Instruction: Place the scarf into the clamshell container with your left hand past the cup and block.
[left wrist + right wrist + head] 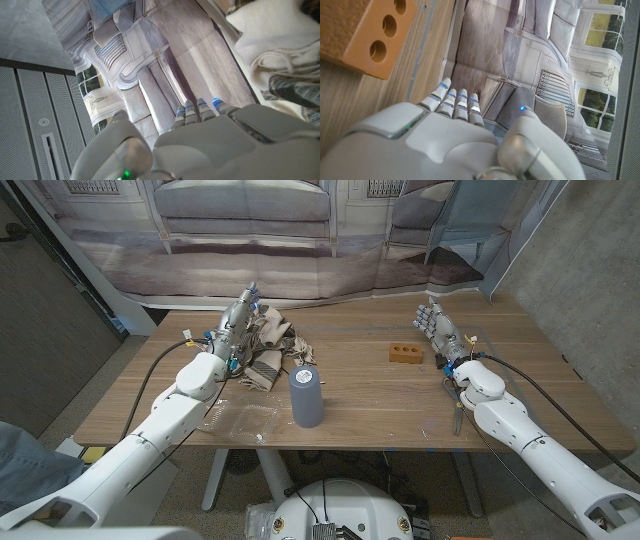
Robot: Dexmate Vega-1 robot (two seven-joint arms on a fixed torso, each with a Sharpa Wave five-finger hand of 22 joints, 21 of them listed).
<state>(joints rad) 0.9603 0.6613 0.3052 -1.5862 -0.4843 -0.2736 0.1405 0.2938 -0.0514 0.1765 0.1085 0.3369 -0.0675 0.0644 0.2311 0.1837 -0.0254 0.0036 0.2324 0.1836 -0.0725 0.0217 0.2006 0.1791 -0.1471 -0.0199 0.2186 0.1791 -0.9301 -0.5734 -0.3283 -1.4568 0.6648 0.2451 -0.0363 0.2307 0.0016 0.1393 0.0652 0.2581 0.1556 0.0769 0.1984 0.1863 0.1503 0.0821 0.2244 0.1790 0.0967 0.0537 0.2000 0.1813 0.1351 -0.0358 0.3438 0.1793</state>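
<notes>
The beige and plaid scarf [272, 346] lies crumpled at the far left of the table; it also shows in the left wrist view [280, 55]. My left hand [235, 321] is at the scarf's left edge, fingers straight and apart, holding nothing; its fingers [200, 110] point past the cloth. A grey-blue cup [305, 395] stands upright in front of the scarf. The orange block [404, 353] with holes lies right of centre, also seen close up [365, 40]. A clear clamshell container [238, 421] sits near the front edge, left of the cup. My right hand [440, 330] stands open beside the block.
A printed backdrop hangs behind the table's far edge. Cables run along both forearms onto the wood. Bare wood lies between the cup and the block.
</notes>
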